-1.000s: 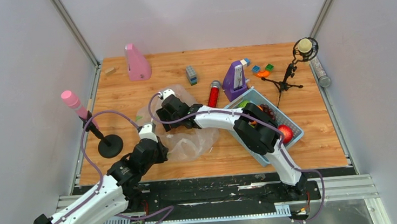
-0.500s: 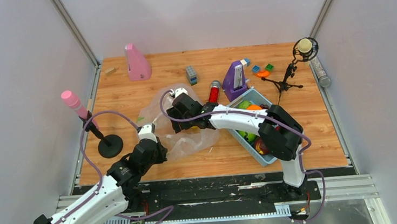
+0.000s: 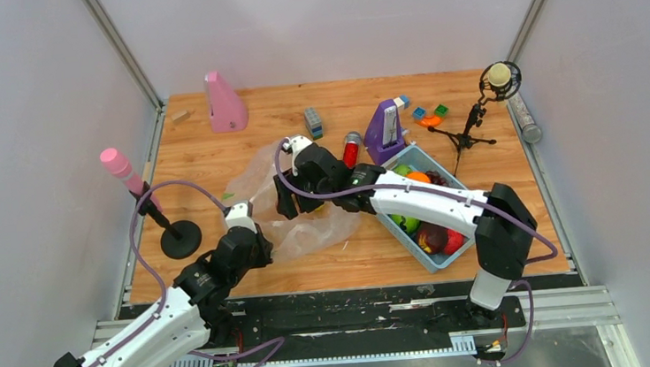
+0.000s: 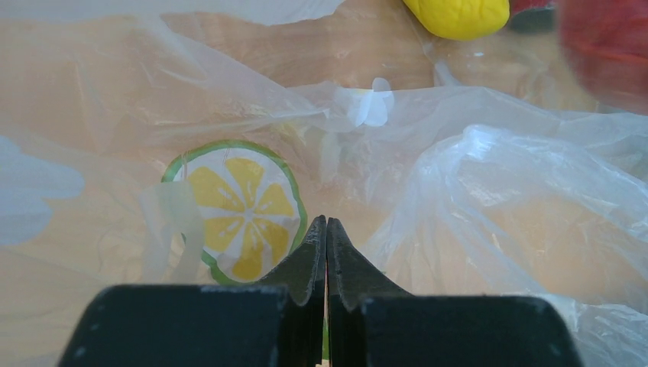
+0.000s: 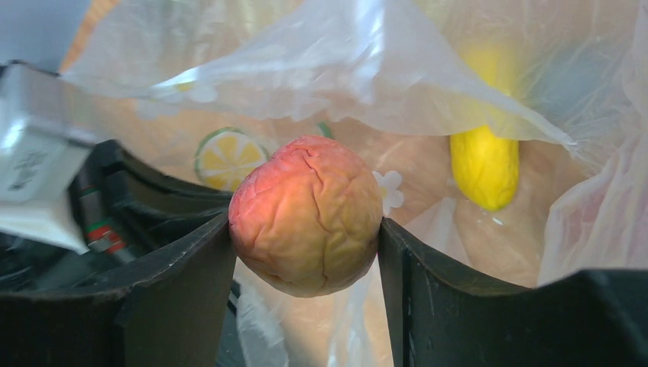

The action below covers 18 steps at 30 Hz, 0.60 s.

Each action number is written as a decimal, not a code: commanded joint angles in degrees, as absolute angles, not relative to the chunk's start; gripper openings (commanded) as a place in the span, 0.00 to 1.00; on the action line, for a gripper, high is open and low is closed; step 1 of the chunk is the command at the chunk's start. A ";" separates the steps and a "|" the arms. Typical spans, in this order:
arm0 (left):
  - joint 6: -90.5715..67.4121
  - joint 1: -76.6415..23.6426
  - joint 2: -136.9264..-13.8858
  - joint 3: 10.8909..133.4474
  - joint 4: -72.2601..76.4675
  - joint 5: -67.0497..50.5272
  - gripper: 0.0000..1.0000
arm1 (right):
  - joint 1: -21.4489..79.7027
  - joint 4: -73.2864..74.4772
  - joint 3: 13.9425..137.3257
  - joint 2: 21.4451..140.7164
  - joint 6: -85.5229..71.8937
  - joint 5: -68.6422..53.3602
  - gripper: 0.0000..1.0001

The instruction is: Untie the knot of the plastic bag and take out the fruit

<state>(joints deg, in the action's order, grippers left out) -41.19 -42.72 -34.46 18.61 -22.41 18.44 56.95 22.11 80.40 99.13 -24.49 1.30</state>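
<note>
The peach-coloured fruit (image 5: 306, 206) is clamped in the right gripper (image 5: 306, 233) just over the plastic bag (image 3: 312, 233) (yellow banana (image 5: 484, 164) is seen lying under the film). The bag's near edge is pinched by the left gripper (image 4: 326, 229), fingers pressed together.

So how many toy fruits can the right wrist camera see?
2: a peach-coloured fruit held in the right gripper, and a yellow banana beyond it, partly behind the plastic bag film. Others may be hidden.
</note>
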 commanded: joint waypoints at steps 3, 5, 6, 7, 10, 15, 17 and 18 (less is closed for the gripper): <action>-41.21 -42.80 -33.75 21.59 -22.87 19.63 0.00 | 57.02 21.36 84.74 91.45 -26.18 -2.89 0.54; -41.36 -42.80 -33.68 21.74 -23.07 19.60 0.00 | 56.38 21.46 84.81 89.03 -26.83 -2.66 0.55; -41.39 -42.80 -33.63 21.77 -23.14 19.53 0.00 | 55.40 21.75 84.41 87.56 -27.34 -2.52 0.55; -41.39 -42.80 -33.54 21.90 -23.25 19.52 0.00 | 54.47 22.37 83.84 86.06 -27.97 -2.17 0.54; -41.36 -42.80 -33.22 22.36 -23.91 19.53 0.01 | 50.42 25.34 80.65 81.01 -30.26 -0.08 0.54; -41.05 -42.80 -32.39 23.41 -25.07 19.89 0.03 | 40.40 29.04 70.42 70.26 -34.29 3.15 0.53; -40.92 -42.80 -32.27 23.77 -25.33 19.92 0.03 | 36.78 30.97 66.48 66.61 -34.66 4.68 0.53; -40.88 -42.80 -32.26 23.92 -25.36 19.97 0.04 | 35.08 31.83 64.91 65.16 -34.71 4.89 0.53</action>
<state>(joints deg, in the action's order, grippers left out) -41.17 -42.72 -32.91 21.15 -25.45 18.59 40.16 26.30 70.72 70.22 -31.53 1.67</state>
